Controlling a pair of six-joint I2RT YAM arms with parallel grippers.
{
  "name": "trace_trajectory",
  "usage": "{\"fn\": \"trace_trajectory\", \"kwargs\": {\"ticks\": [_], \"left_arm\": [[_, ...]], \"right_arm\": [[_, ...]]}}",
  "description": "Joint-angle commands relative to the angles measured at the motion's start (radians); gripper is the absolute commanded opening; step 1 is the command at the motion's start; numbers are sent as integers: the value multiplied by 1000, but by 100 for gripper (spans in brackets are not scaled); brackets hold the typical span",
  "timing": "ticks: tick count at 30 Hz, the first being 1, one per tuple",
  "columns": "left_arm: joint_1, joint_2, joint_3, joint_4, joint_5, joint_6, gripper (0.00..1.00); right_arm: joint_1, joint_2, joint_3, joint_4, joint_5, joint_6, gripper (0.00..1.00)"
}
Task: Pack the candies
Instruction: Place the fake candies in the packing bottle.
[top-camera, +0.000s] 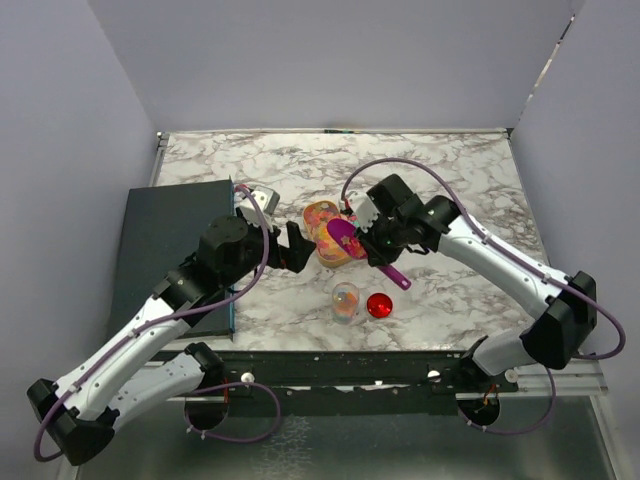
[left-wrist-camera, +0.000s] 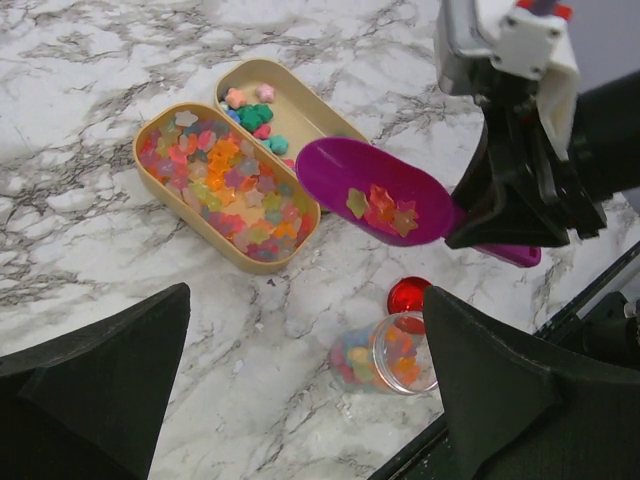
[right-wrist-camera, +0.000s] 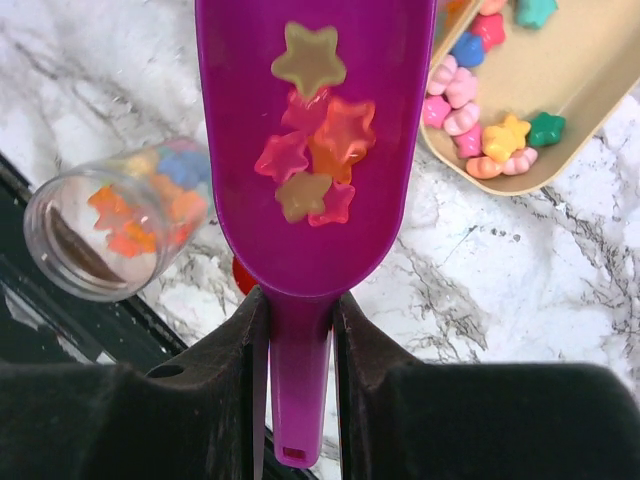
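Observation:
Candies, tiny pastel stars, fill one compartment of a tan tray; a few lie in the other. My right gripper is shut on the handle of a purple scoop, which carries several star candies. The scoop hangs above the table between the tray and a clear jar. The jar is open and holds some candies. My left gripper is open and holds nothing, hovering left of the tray, with the jar near its right finger.
A shiny red round lid lies on the marble just right of the jar. A dark flat board covers the table's left side under my left arm. The black front rail runs close in front of the jar and lid.

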Motion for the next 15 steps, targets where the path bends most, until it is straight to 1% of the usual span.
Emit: {"fn": "trace_trajectory", "kwargs": {"ticks": [1, 8, 15], "left_arm": [[-2, 88, 52, 73, 52, -37, 99], [-3, 190, 60, 96, 69, -33, 99], [-2, 238, 46, 96, 70, -39, 98]], "right_arm": [[46, -75, -32, -13, -18, -96, 0], [104, -169, -73, -25, -65, -178, 1], [134, -237, -78, -31, -124, -244, 0]]}}
